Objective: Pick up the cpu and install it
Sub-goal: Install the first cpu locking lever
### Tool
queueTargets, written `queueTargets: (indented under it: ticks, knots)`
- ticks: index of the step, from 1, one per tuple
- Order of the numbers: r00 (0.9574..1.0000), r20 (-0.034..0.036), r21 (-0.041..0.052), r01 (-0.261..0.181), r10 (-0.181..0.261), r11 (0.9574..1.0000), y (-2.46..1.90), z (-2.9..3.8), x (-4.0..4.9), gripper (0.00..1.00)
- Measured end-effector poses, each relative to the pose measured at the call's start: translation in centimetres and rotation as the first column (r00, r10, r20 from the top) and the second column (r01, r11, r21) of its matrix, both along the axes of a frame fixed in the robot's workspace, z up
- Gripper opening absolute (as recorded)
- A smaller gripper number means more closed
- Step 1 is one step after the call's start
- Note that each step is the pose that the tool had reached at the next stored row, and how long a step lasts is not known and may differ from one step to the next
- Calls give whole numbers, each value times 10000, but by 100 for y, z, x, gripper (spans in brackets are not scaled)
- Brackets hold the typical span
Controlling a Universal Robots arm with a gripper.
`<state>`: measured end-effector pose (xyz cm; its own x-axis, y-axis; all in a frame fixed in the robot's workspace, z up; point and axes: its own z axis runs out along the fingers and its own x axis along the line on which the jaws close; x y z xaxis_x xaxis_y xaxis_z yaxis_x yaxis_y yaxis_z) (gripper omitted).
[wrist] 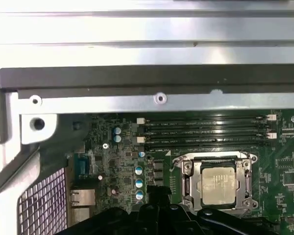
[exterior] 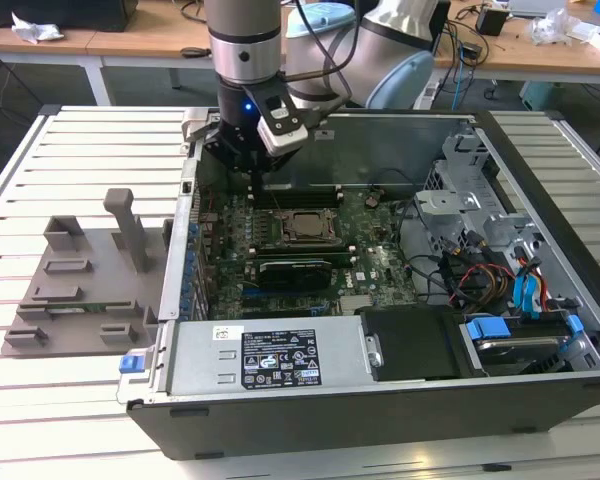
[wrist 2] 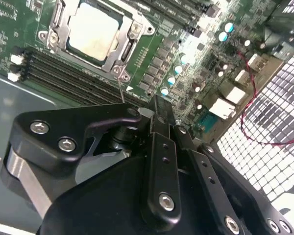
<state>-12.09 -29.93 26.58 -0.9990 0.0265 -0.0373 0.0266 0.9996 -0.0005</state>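
The small square cpu with a silver-grey metal top plate (exterior: 302, 226) (wrist 2: 94, 33) (wrist: 218, 185) sits flat inside the black and metal socket frame (wrist 2: 118, 51) (wrist: 186, 182) on the green motherboard (exterior: 375, 262) (wrist 2: 166, 44) (wrist: 117, 166), within the open grey metal computer case (exterior: 380, 400) that lies on the white slatted tabletop (exterior: 70, 160). The socket's hinged frame edges surround the chip on all sides. The black end effector (exterior: 255, 170) (wrist 2: 157, 110) hangs above the board, near the case's far wall and just beside the socket, apart from the chip and holding nothing; its fingers are closed. A row of black memory slots (wrist 2: 63, 78) (wrist: 206, 131) runs along one side of the socket. Outside the case, toward the tabletop's edge at the exterior view's left, stands a grey plastic holder tray (exterior: 80, 290), with bare slats around it.
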Motion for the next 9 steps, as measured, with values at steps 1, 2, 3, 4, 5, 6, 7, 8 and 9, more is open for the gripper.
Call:
queueTargets:
  ticks: [1,2,3,4,5,6,7,8,9]
  knots:
    - [10000,0,0,-6,6,10000,25,-5,0,11]
    - [10000,1,0,-12,12,10000,47,-9,0,11]
    - [10000,-1,-1,-23,23,10000,84,-17,0,11]
    - [10000,-1,-1,-31,31,10000,103,-22,0,11]
    - [10000,0,0,-40,40,10000,124,-28,0,11]
    - [10000,0,0,-64,64,10000,153,-35,0,11]
    - [9999,0,0,-101,101,9999,168,-37,6,11]
    - [9999,0,0,-110,110,9999,169,-37,15,11]
    - [9999,0,0,-121,121,9999,169,-38,29,11]
